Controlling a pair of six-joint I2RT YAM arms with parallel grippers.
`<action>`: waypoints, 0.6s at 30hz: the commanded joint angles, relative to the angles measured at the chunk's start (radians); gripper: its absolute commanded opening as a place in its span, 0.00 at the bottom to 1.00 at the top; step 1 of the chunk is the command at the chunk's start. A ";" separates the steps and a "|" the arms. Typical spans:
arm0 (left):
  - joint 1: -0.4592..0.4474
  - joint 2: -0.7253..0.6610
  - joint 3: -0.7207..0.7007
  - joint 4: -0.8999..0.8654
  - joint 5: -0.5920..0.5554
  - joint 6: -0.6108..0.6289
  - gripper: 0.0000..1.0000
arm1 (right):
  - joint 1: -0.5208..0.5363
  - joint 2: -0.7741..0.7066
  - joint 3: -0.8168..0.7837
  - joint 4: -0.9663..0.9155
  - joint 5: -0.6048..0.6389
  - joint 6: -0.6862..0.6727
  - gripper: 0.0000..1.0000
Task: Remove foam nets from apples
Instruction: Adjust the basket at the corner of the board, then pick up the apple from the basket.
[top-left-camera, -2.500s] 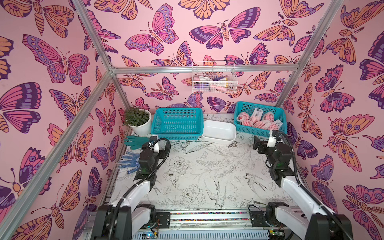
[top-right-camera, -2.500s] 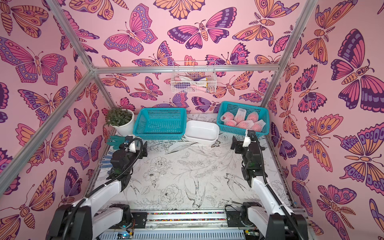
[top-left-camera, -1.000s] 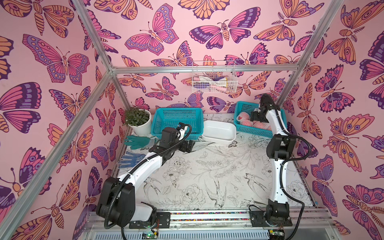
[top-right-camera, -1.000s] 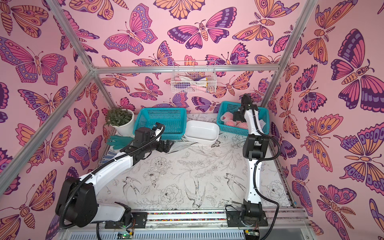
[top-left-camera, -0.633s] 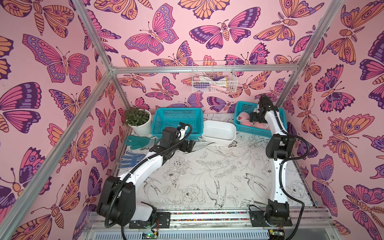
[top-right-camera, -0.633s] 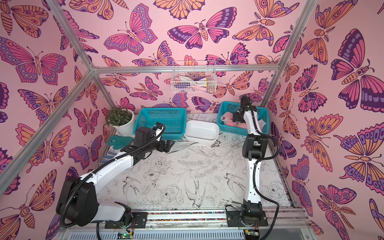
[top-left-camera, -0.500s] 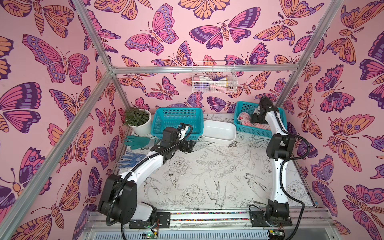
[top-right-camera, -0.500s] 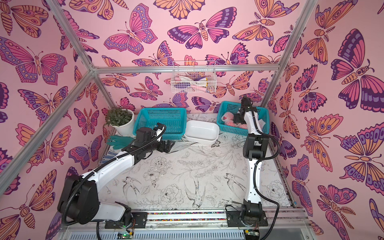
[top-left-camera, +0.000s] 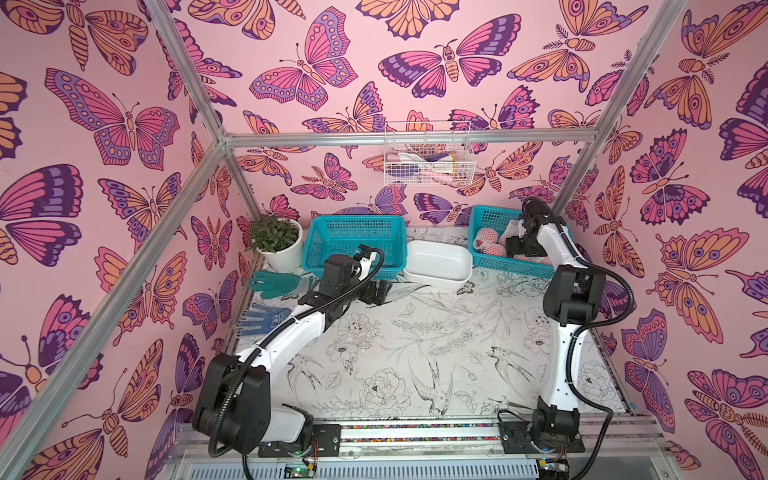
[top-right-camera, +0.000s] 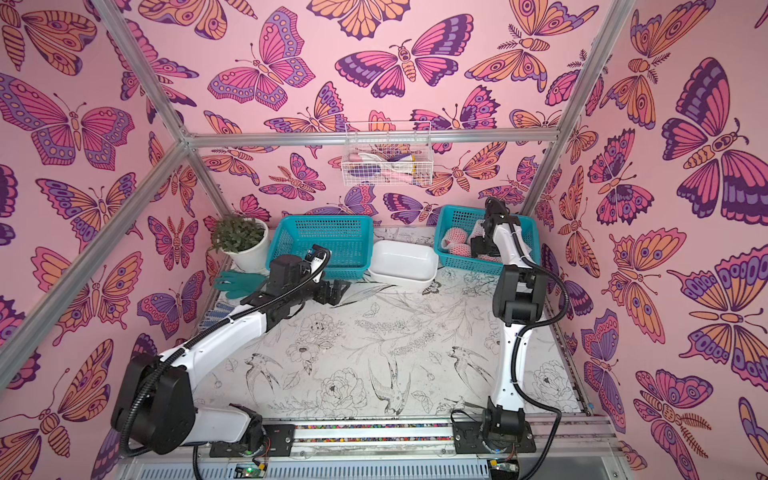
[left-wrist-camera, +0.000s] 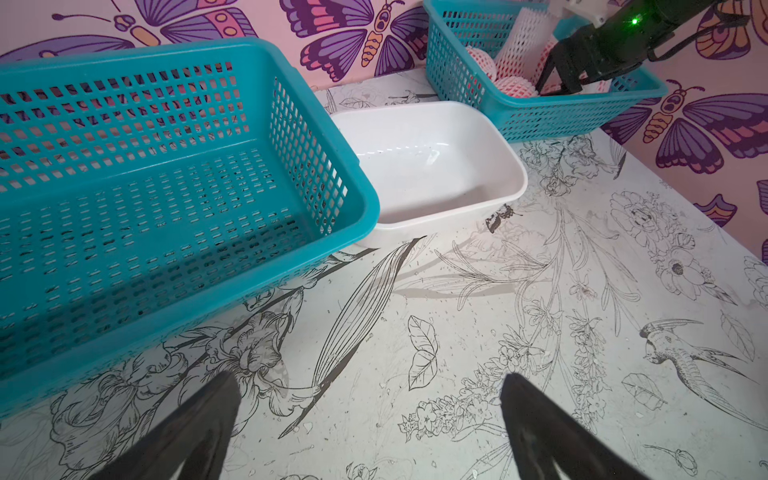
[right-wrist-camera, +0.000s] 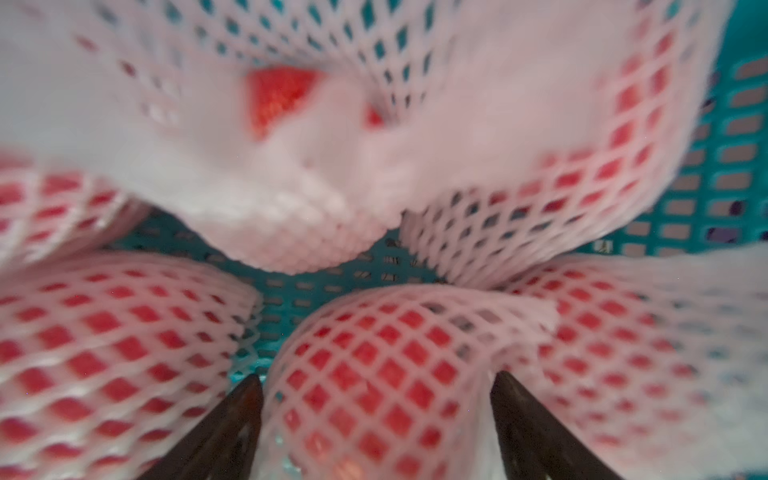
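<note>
Several apples (top-left-camera: 493, 250) wrapped in white foam nets (left-wrist-camera: 521, 41) lie in the teal basket (top-left-camera: 498, 267) at the back right, seen in both top views. My right gripper (top-left-camera: 513, 249) reaches down into that basket. In the right wrist view it (right-wrist-camera: 376, 376) stands open, its dark fingertips (right-wrist-camera: 245, 399) on either side of one netted apple (right-wrist-camera: 374, 353); whether they press on it I cannot tell. My left gripper (top-left-camera: 376, 293) hovers open over the mat in front of the empty teal basket (top-left-camera: 353, 232), nothing between its fingers (left-wrist-camera: 208, 415).
A white tub (top-left-camera: 438, 259) sits between the two baskets. A potted plant (top-left-camera: 276, 237) stands at the back left, with a teal glove (top-left-camera: 272, 282) and a blue dotted glove (top-left-camera: 259, 318) along the left edge. A wire rack (top-left-camera: 428, 164) hangs on the back wall.
Both arms came forward from their folded rest pose: the right reached into the apple basket and sank a little lower, the left stretched toward the empty basket and has since held still.
</note>
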 joint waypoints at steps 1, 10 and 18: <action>-0.006 -0.016 -0.013 0.011 0.016 -0.007 1.00 | -0.003 -0.017 0.049 0.046 -0.009 0.000 0.90; -0.008 0.025 0.015 0.011 0.030 -0.023 1.00 | -0.002 0.127 0.200 0.126 -0.065 0.042 0.93; -0.014 0.058 0.046 0.004 0.034 -0.025 1.00 | -0.001 0.233 0.307 0.078 -0.103 0.060 0.95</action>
